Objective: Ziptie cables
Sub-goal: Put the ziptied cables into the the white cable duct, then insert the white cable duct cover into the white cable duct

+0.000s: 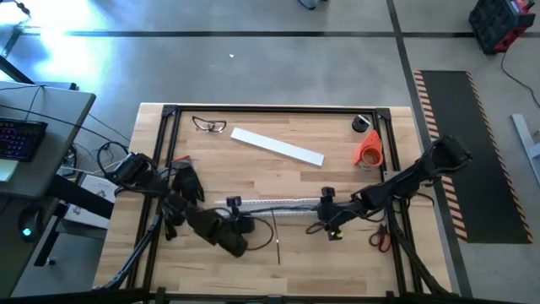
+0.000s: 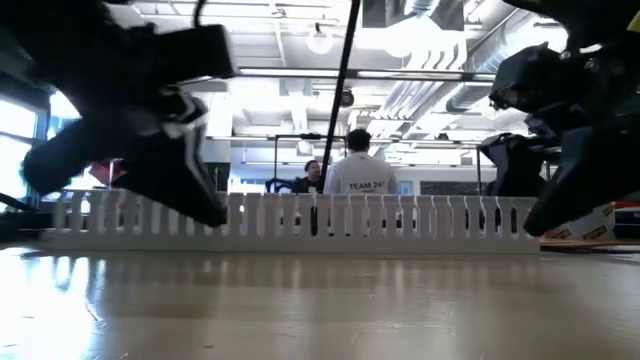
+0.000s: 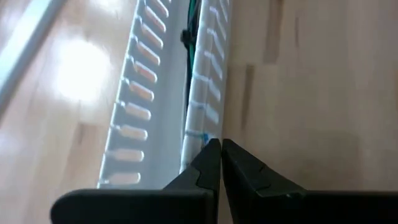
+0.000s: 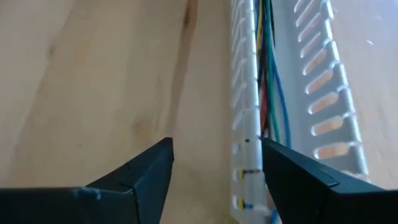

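A white slotted cable channel [image 1: 274,203] is seen lying across the wooden table [image 1: 337,245]. The left gripper [image 3: 221,152] is being held at the channel's left end, its fingers pressed together on nothing. The right gripper [image 4: 217,165] is being held at the channel's right end, its fingers apart and straddling the channel's near wall. The cables [image 4: 268,74], coloured wires, are seen lying inside the channel. The ziptie [image 1: 277,243], a thin dark strip, is seen sticking up out of the channel, apart from both grippers. Safety glasses [image 1: 209,125], a white cover strip [image 1: 277,145], orange tape [image 1: 368,149] and scissors [image 1: 380,237] are noted elsewhere on the table.
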Available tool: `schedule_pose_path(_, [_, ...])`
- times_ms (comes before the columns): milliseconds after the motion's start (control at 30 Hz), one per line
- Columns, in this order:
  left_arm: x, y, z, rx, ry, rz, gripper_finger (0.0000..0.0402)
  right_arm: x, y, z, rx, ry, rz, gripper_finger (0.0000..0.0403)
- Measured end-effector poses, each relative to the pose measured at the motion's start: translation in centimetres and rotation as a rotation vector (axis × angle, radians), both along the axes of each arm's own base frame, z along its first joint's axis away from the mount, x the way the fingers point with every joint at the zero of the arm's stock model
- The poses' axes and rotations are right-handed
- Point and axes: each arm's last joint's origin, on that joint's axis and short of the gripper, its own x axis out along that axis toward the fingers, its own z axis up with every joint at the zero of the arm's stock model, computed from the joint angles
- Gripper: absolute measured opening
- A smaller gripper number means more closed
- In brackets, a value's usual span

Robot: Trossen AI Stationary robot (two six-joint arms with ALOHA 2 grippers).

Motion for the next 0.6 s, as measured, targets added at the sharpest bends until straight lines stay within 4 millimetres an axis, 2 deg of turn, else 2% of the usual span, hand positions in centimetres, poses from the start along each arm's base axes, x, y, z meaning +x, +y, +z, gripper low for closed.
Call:
schedule_pose_path(100, [0.9, 0.7, 0.2, 0.006, -0.023, -0.02, 0.0, -0.5, -0.1, 0.9, -0.029, -0.015, -0.016, 0.0211])
schedule_pose_path(200, [1.6, 0.6, 0.8, -0.017, -0.05, -0.033, 0.0, -0.7, -0.3, 2.5, -0.018, -0.061, -0.021, 0.0204])
schedule_pose_path(333, [1.7, -0.6, 3.1, -0.019, -0.155, -0.038, 0.0, -0.6, -1.2, 5.2, -0.023, -0.205, -0.05, 0.0201])
schedule_pose_path(433, [0.1, -0.9, 4.0, 0.092, -0.21, -0.01, 0.0, 0.5, -2.9, 6.6, -0.079, -0.333, -0.097, 0.0201])
schedule_pose_path(500, [-1.8, 0.0, 3.4, 0.142, -0.218, 0.05, 0.0, 1.4, -4.9, 7.0, -0.101, -0.378, -0.132, 0.0201])
schedule_pose_path(600, [-4.1, 1.8, 2.9, 0.077, -0.264, 0.13, 0.0, 2.8, -8.7, 6.7, -0.065, -0.402, -0.139, 0.0202])
